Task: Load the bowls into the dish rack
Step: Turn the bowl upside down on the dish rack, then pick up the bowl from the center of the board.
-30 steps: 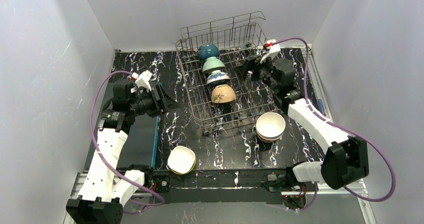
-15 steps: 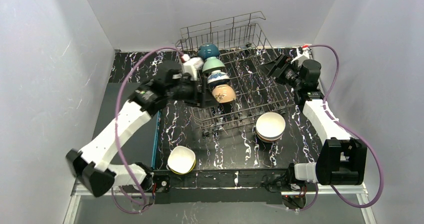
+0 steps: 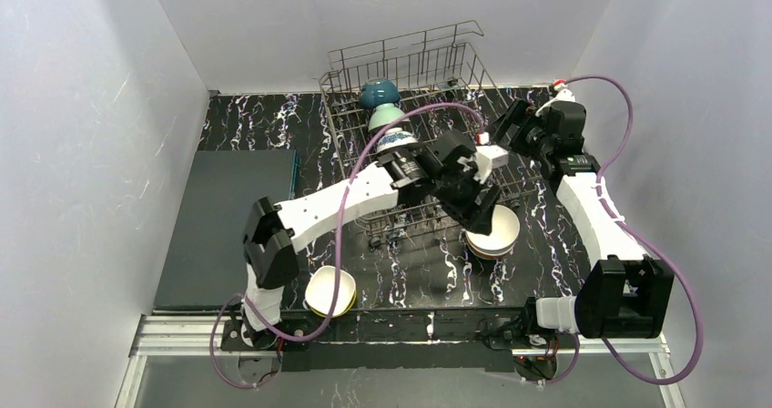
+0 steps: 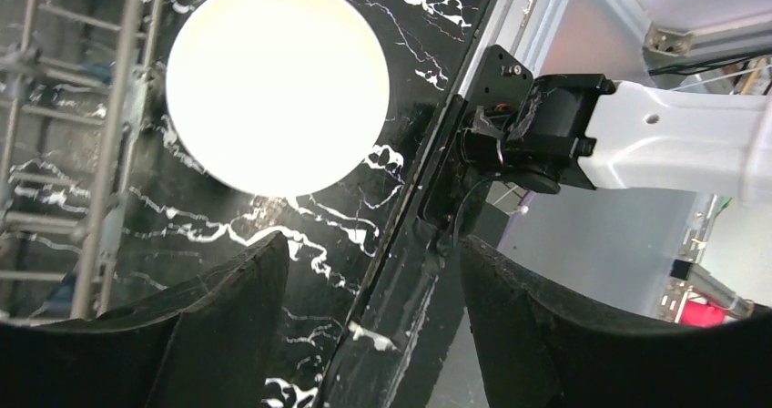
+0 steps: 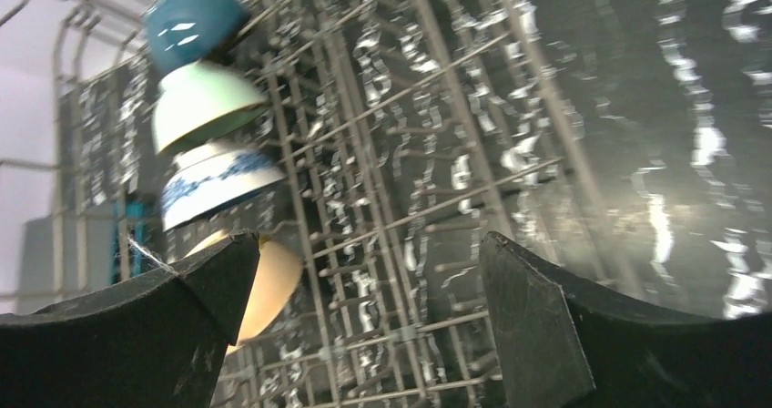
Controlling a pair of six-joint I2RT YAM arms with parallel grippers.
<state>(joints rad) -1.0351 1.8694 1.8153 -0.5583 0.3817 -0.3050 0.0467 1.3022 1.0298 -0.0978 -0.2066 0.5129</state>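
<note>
1. Near edge of the black table [image 3: 428,271], a bit left of the middle: one yellow-green bowl [image 3: 330,291], white inside. It sits alone w/ its open side up, not in the rack.
2. Left side: a flat grey mat [image 3: 228,226] lies on the table.
3. A bit further, right of the middle: a stack of bowls [image 3: 496,232], white one on top, open side up. It's on the table just in front of the rack's near right corner.
4. L pincer [image 4: 371,244] is right by the stack, at its left rim. Jaws are apart w/ nothing between them. The L arm reaches across the front of the rack to get there.
5. Dish rack [image 3: 414,57]: a big grey wire basket in the middle of the table, toward the back.
6. In the rack's left part, 4 bowls are tipped on their sides, packed close in a line. Tan bowl [image 5: 269,285] is nearest, then blue-pattern bowl [image 5: 218,185], mint bowl [image 5: 205,103], and teal bowl [image 5: 191,21] furthest back.
7. R pincer [image 5: 369,239] is by the rack's far right side, facing the row. Jaws are spread wide and it's holding nothing.
</note>
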